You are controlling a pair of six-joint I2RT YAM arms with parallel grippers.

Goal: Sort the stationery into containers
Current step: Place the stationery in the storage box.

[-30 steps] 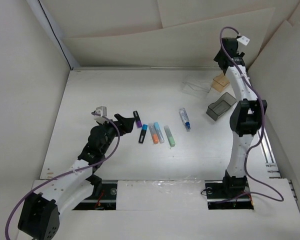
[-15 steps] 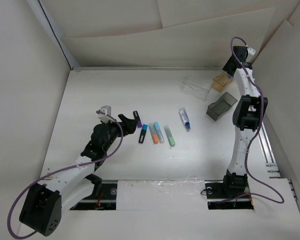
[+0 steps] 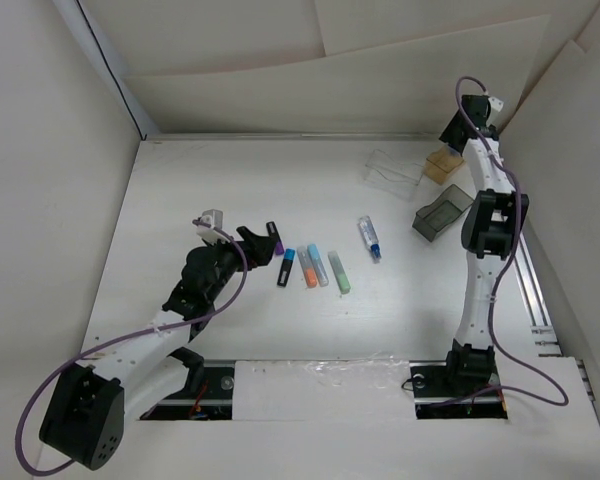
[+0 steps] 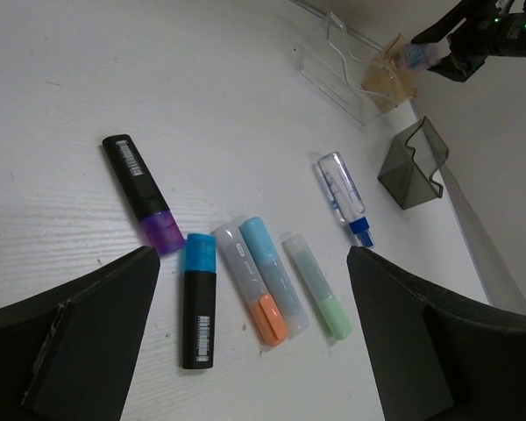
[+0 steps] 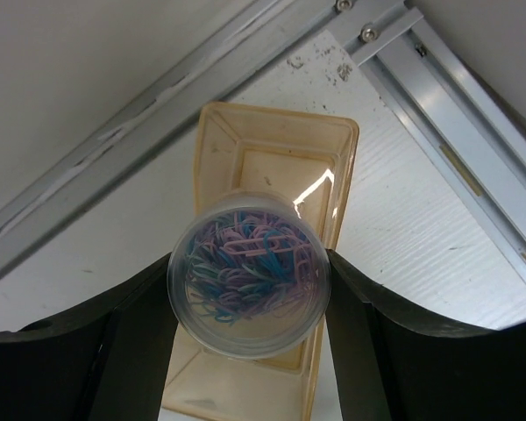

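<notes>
Several markers lie mid-table: black with purple end (image 3: 274, 237) (image 4: 140, 191), black with blue end (image 3: 286, 267) (image 4: 198, 298), pale with orange end (image 3: 307, 270) (image 4: 250, 285), light-blue (image 3: 319, 266) (image 4: 272, 272), green (image 3: 339, 272) (image 4: 318, 296), and a clear one with a blue tip (image 3: 369, 239) (image 4: 344, 197). My left gripper (image 3: 258, 247) (image 4: 252, 263) is open, hovering just left of them. My right gripper (image 3: 452, 135) (image 5: 250, 281) is shut on a clear round tub of coloured paper clips (image 5: 250, 274), held over the tan-orange box (image 3: 440, 165) (image 5: 280, 158).
The clear box (image 3: 392, 170) (image 4: 333, 61) stands left of the tan one. The smoky grey box (image 3: 441, 213) (image 4: 414, 162) is nearer, beside the right arm. An aluminium rail (image 5: 456, 114) runs along the table's right edge, with walls close behind.
My right wrist came down to above the tan-orange box, carrying the tub. My left gripper shifted slightly toward the markers. The markers have not moved.
</notes>
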